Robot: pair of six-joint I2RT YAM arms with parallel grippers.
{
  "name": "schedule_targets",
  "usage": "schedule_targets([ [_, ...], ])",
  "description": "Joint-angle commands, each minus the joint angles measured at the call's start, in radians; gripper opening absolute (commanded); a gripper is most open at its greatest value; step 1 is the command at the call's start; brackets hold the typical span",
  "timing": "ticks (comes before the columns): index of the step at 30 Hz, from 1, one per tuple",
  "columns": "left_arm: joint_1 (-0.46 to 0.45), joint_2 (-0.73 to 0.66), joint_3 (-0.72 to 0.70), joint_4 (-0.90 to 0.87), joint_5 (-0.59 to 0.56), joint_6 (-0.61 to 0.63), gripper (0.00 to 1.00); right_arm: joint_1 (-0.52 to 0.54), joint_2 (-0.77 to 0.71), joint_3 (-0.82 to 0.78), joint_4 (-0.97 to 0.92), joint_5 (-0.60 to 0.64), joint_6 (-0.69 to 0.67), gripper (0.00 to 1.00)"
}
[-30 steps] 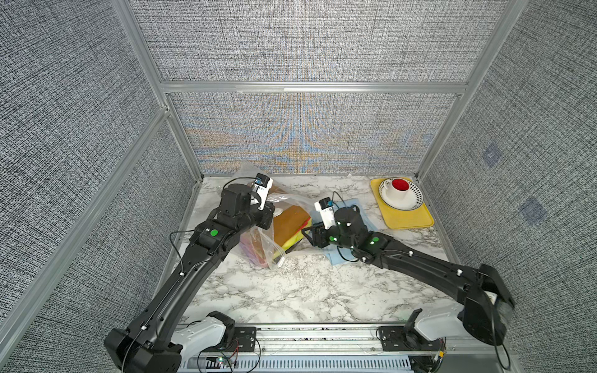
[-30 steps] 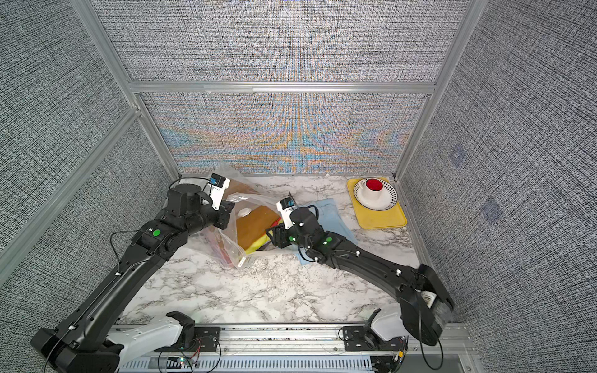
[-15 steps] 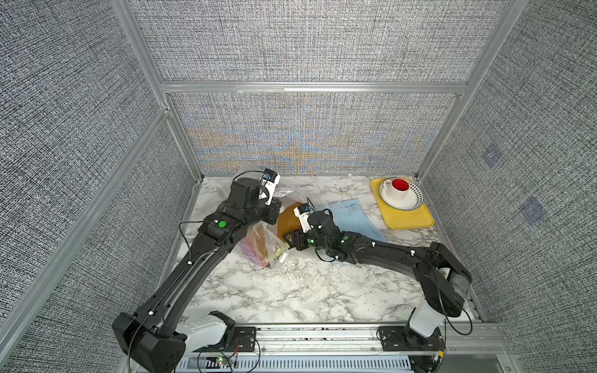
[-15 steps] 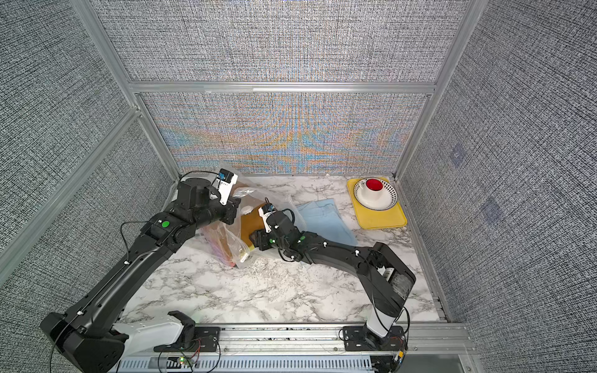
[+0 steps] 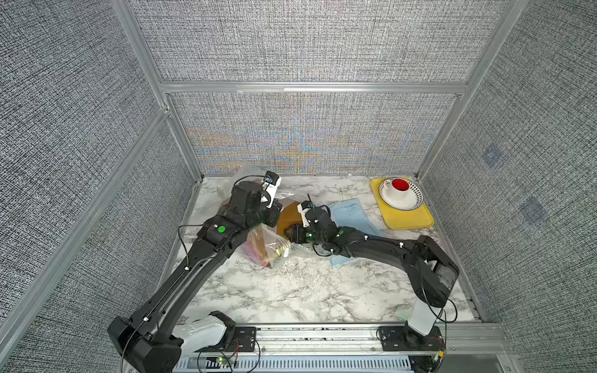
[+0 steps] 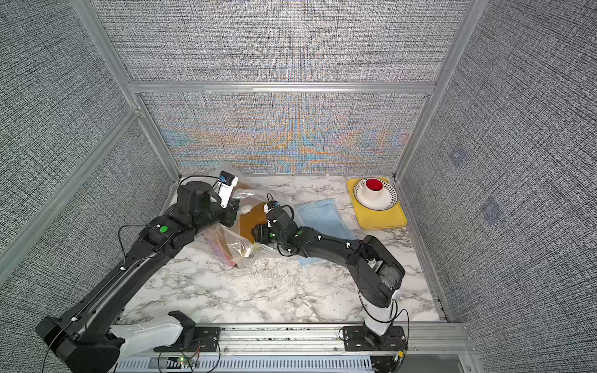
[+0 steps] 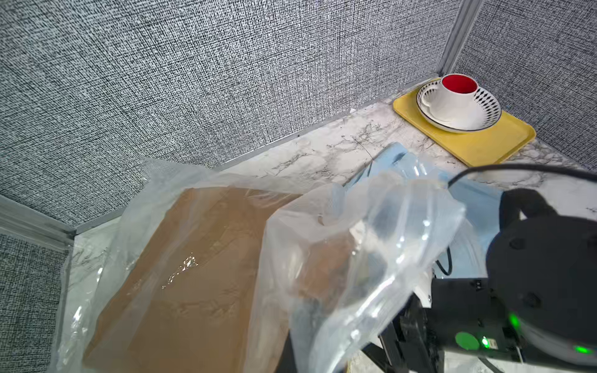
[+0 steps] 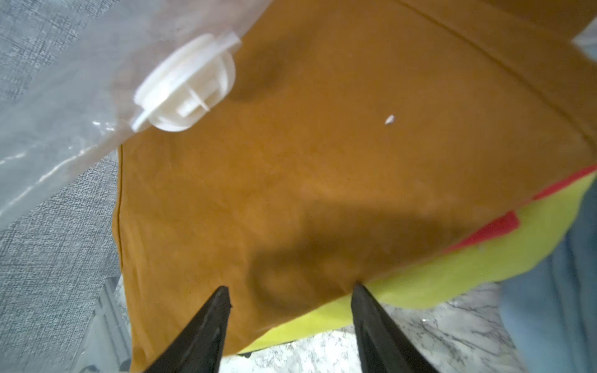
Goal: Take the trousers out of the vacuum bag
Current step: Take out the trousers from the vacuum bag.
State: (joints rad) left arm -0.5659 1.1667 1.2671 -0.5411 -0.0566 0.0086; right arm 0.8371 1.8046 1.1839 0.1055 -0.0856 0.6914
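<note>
Marbled worktop (image 5: 290,290): left fingers (image 5: 274,219) pinch the crinkly clear vacuum bag (image 7: 355,226); right fingers (image 8: 206,329), spread open, have moved from the flat light blue trousers (image 5: 352,213) to the smooth mustard trousers (image 8: 323,161).

Left pincer (image 5: 269,218) clamped shut, right pincer (image 8: 290,289) spread, both arms stretched forward.

I see the bag (image 7: 371,226) as clear, glossy, crinkled plastic, and its valve (image 8: 185,85) as matt white plastic. The mustard trousers (image 8: 323,161) look like soft, matt cloth. The table (image 5: 290,290) is smooth and marble-patterned, the walls (image 5: 290,42) rough weave, the frame (image 5: 310,87) dull metal, and the tray (image 7: 478,142) smooth yellow plastic.
</note>
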Motion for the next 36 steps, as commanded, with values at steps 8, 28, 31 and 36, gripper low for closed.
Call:
schedule_targets([
  [8,0.0,-0.069,-0.083,0.099,0.118,0.091,0.0,-0.031,0.046,0.026,0.006,-0.02,0.013,0.63],
  [28,-0.002,-0.058,-0.123,0.138,0.103,0.122,0.0,-0.035,0.07,0.067,0.045,-0.07,-0.011,0.48],
  [31,-0.002,-0.06,-0.127,0.139,0.1,0.122,0.0,-0.035,0.072,0.072,0.048,-0.077,-0.016,0.42],
  [36,-0.001,-0.068,-0.146,0.158,0.099,0.126,0.0,-0.035,0.085,0.084,0.052,-0.081,-0.017,0.4],
])
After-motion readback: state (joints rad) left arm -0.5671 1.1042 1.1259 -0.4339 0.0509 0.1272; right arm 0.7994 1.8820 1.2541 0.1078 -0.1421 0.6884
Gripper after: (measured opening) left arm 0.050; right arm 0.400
